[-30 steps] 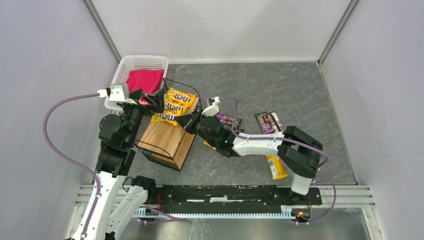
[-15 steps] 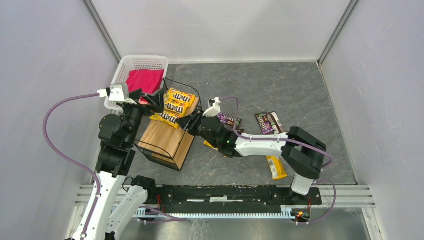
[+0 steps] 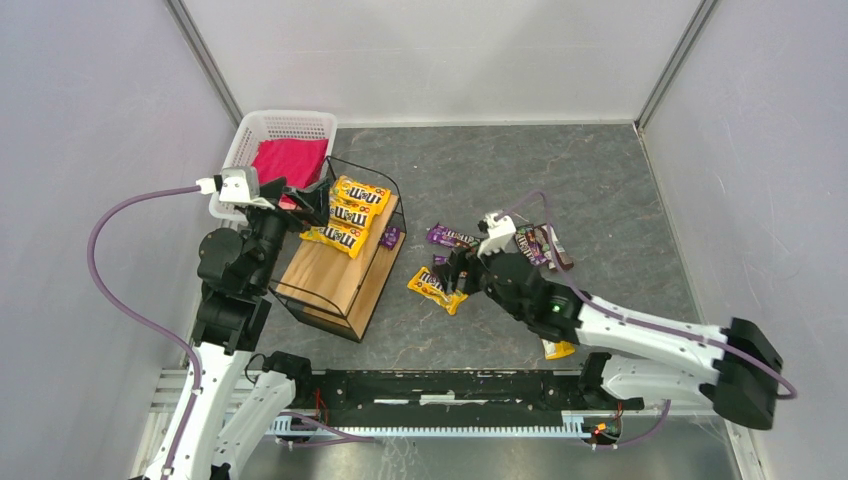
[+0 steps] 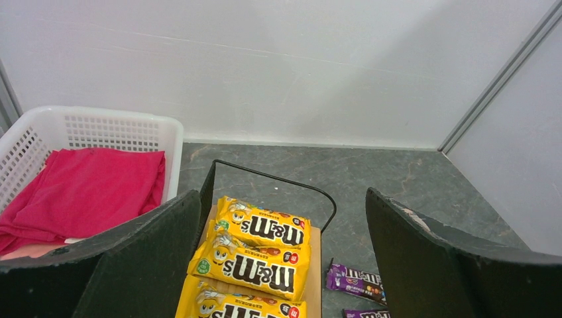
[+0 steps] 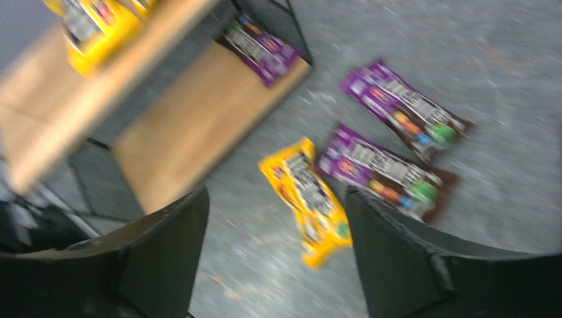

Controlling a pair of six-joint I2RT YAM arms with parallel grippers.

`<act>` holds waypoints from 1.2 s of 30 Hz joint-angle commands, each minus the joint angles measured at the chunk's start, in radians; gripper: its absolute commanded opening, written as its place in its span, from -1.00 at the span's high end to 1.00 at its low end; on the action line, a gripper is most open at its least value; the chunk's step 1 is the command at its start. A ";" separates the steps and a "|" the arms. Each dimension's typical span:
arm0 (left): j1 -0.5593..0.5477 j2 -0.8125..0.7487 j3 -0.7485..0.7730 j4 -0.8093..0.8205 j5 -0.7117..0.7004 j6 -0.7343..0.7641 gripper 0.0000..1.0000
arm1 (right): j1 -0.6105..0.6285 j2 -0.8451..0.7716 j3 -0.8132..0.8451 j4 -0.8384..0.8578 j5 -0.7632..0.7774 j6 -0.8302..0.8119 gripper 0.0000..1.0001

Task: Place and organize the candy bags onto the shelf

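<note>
Three yellow candy bags (image 3: 350,215) lie overlapping on the top plank of the shelf (image 3: 335,285), also in the left wrist view as yellow candy bags (image 4: 255,255). A purple bag (image 3: 390,237) rests on the shelf's lower plank, at its right end; the blurred right wrist view shows this purple bag (image 5: 262,43) too. On the floor lie a yellow bag (image 3: 437,288) and purple bags (image 3: 452,237). My right gripper (image 3: 452,268) hangs open and empty well above the floor bags (image 5: 308,199). My left gripper (image 3: 312,205) is open and empty at the shelf's far left corner.
A white perforated basket (image 3: 285,124) holding a pink cloth (image 3: 288,160) stands behind the shelf, close to my left gripper. More purple bags (image 3: 540,245) lie right of the right wrist. Another yellow bag (image 3: 556,348) pokes out from under the right forearm.
My right gripper opened at the shelf, left the purple bag on the lower plank and drew back to the right over the floor bags. The left arm has not moved.
</note>
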 commanded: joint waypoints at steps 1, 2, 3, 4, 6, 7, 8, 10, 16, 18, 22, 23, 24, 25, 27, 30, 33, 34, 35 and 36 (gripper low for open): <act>0.005 0.012 0.024 0.021 0.029 0.016 -1.00 | -0.023 -0.185 -0.117 -0.361 0.061 -0.179 -0.79; 0.005 0.016 0.025 0.020 0.033 0.016 -1.00 | -0.035 -0.224 -0.139 -0.377 0.022 -0.169 -0.87; 0.005 0.016 0.026 0.020 0.036 0.014 -1.00 | -0.050 -0.246 -0.160 -0.387 -0.021 -0.157 -0.89; 0.005 0.017 0.025 0.021 0.038 0.014 -1.00 | -0.066 -0.256 -0.174 -0.393 -0.067 -0.132 -0.91; 0.006 0.018 0.022 0.023 0.037 0.013 -1.00 | -0.103 -0.245 -0.198 -0.356 -0.179 -0.079 -0.94; 0.005 0.020 0.022 0.023 0.034 0.015 -1.00 | -0.121 -0.229 -0.211 -0.317 -0.251 -0.044 -0.92; 0.005 0.023 0.022 0.023 0.031 0.016 -1.00 | -0.140 -0.212 -0.229 -0.257 -0.306 0.010 -0.90; 0.005 0.032 0.020 0.021 0.026 0.017 -1.00 | -0.167 -0.165 -0.281 -0.093 -0.415 0.136 -0.86; 0.004 0.036 0.021 0.019 0.019 0.020 -1.00 | -0.220 0.053 -0.300 0.147 -0.493 0.433 -0.72; 0.005 0.032 0.022 0.018 0.021 0.019 -1.00 | -0.222 0.107 -0.277 0.163 -0.476 0.478 -0.63; 0.005 0.024 0.022 0.021 0.027 0.017 -1.00 | -0.222 0.172 -0.268 0.169 -0.390 0.599 -0.47; 0.005 0.024 0.022 0.021 0.028 0.017 -1.00 | -0.221 0.183 -0.271 0.175 -0.369 0.625 -0.45; 0.005 0.026 0.022 0.021 0.029 0.015 -1.00 | -0.221 0.198 -0.270 0.173 -0.341 0.643 -0.43; 0.005 0.028 0.023 0.021 0.031 0.014 -1.00 | -0.222 0.215 -0.265 0.161 -0.317 0.661 -0.40; 0.005 0.027 0.023 0.021 0.036 0.014 -1.00 | -0.221 0.250 -0.250 0.163 -0.293 0.673 -0.38; 0.005 0.029 0.023 0.022 0.040 0.013 -1.00 | -0.220 0.312 -0.200 0.120 -0.295 0.695 -0.33; 0.005 0.029 0.024 0.023 0.042 0.012 -1.00 | -0.217 0.364 -0.162 0.095 -0.301 0.709 -0.18; 0.005 0.028 0.025 0.023 0.043 0.013 -1.00 | -0.214 0.380 -0.153 0.081 -0.292 0.713 -0.13; 0.005 0.027 0.025 0.023 0.043 0.013 -1.00 | -0.211 0.393 -0.149 0.072 -0.283 0.722 -0.10; 0.005 0.027 0.025 0.023 0.043 0.012 -1.00 | -0.208 0.401 -0.149 0.069 -0.274 0.736 -0.07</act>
